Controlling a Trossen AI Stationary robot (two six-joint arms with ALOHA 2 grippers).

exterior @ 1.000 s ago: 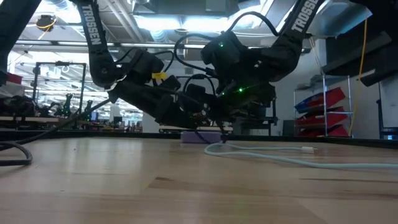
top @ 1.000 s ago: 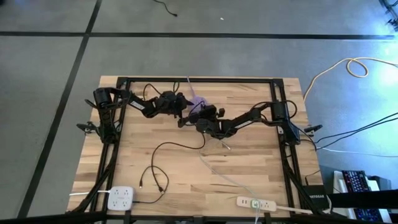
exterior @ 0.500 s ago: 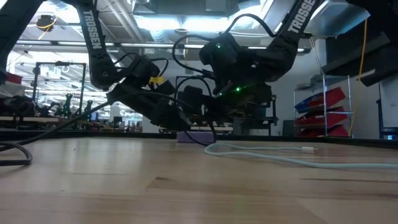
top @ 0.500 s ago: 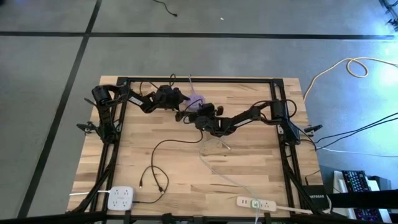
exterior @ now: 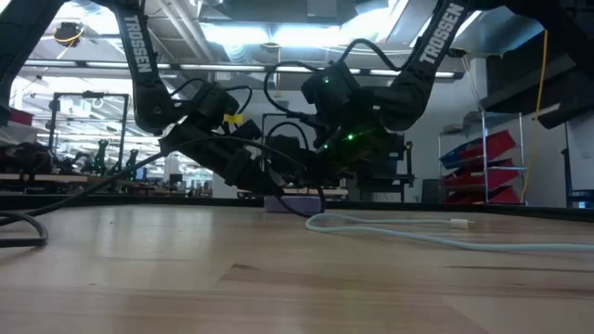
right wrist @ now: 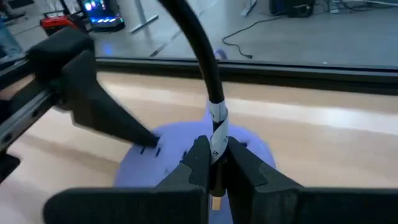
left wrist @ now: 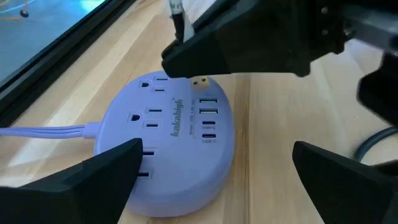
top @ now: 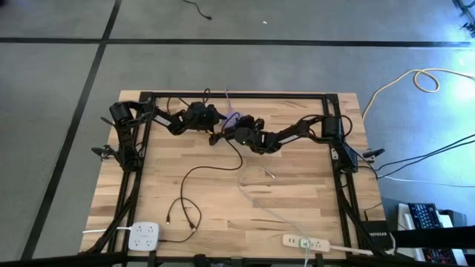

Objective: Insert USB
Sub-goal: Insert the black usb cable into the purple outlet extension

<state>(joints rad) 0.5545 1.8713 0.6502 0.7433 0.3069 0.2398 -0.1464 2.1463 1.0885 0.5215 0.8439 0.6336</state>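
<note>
A purple power strip [left wrist: 165, 149] lies flat on the wooden table near its far edge, with its USB ports [left wrist: 208, 121] facing up. My left gripper [left wrist: 217, 152] stands open, one finger on each side of the strip's end. Whether a finger touches the strip I cannot tell. My right gripper [right wrist: 214, 155] is shut on the plug of a black cable [top: 194, 172] and hangs just over the strip's top. The plug's gold tip [left wrist: 200, 81] points down beside the USB ports. Whether it touches the strip does not show. My right gripper pinches the black cable's plug end [right wrist: 217, 138] between its two fingers, at the white label. The fingers come slanting down from the table's right. The plug stands nearly upright with its tip below the fingers, over the purple strip. The cable rises above the fingers and trails slack onto the table.
A pale cable [top: 260, 194] lies looped across the table's middle. Two white power strips [top: 145, 236] [top: 304, 242] sit at the near edge. The black frame rail [top: 237, 95] runs close behind the purple strip. The black cable's loose end [top: 172, 216] lies near left.
My right gripper, still shut on the plug, has carried it toward the table's far edge and a little left, and now hangs over the purple strip. It has also rolled somewhat. My left gripper shifted slightly toward the far edge early on, then stayed still and open.
</note>
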